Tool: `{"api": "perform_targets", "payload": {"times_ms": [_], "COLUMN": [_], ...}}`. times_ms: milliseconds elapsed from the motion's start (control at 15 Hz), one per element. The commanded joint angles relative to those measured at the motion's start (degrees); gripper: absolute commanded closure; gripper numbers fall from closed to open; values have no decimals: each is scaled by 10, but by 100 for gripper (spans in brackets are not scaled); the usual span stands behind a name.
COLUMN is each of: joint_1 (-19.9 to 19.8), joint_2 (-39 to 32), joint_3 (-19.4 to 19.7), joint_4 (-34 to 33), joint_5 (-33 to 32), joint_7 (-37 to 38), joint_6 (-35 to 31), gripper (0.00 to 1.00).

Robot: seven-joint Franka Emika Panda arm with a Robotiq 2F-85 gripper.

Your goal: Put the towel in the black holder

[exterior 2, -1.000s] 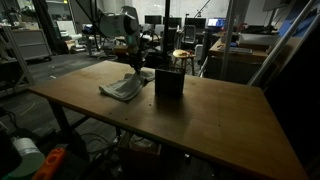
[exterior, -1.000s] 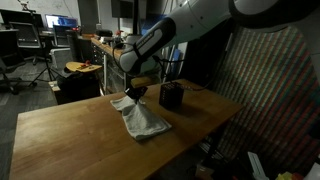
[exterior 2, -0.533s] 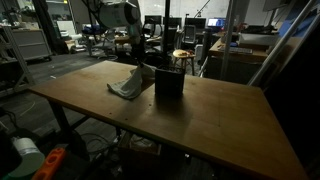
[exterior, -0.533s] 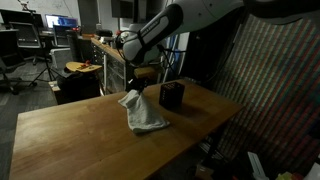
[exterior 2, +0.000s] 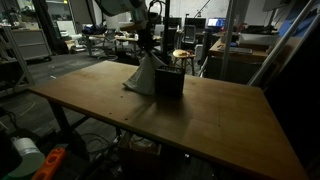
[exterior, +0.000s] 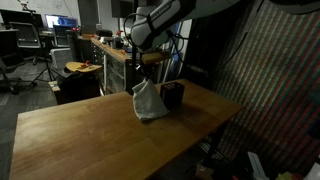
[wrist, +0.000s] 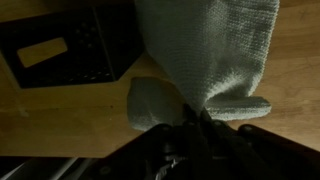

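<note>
The robot's gripper (exterior: 148, 66) was clamped tight on the top of the light grey-white woven towel (exterior: 149, 100), its jaws pinched together on a bunched fold with no gap between them that I could see. In the wrist view the gripper (wrist: 196, 126) came in from the bottom edge and the cloth (wrist: 212, 50) spread away from the pinch, filling much of the picture.

The towel hung from the grip in a tent-like drape, narrow at the top and wider below. In an exterior view its lower part (exterior 2: 142, 80) reached down to the wood, though I could not tell how much of it lay there. It hung just beside the small black boxy holder (exterior: 173, 96), and none of the cloth was inside that container. In an exterior view the holder (exterior 2: 169, 82) stood upright with the cloth right against its side or a hair off it; I could not tell which. The wrist view put the holder (wrist: 68, 45) beside the hanging cloth.

Both stood towards 1 end of a broad wooden table (exterior: 75, 135) with a warm brown top (exterior 2: 215, 125). The room was a dim workshop, with benches and lit monitors (exterior 2: 195, 22) at the back, and a large checked woven panel (exterior: 275, 85) beside the table
</note>
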State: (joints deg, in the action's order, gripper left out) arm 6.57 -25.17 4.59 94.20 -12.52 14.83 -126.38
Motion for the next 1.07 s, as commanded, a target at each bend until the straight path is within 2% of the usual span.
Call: {"api": "perform_targets", "payload": {"times_ms": [0, 667, 1000], "joint_1": [-5, -83, -103], "joint_2": [26, 48, 58], "joint_3": [5, 15, 16], "joint_4": [-22, -74, -59], "joint_5": [-25, -36, -36], "joint_7": [-10, -150, -184], "joint_6": [38, 69, 77], "gripper": [96, 96, 97]}}
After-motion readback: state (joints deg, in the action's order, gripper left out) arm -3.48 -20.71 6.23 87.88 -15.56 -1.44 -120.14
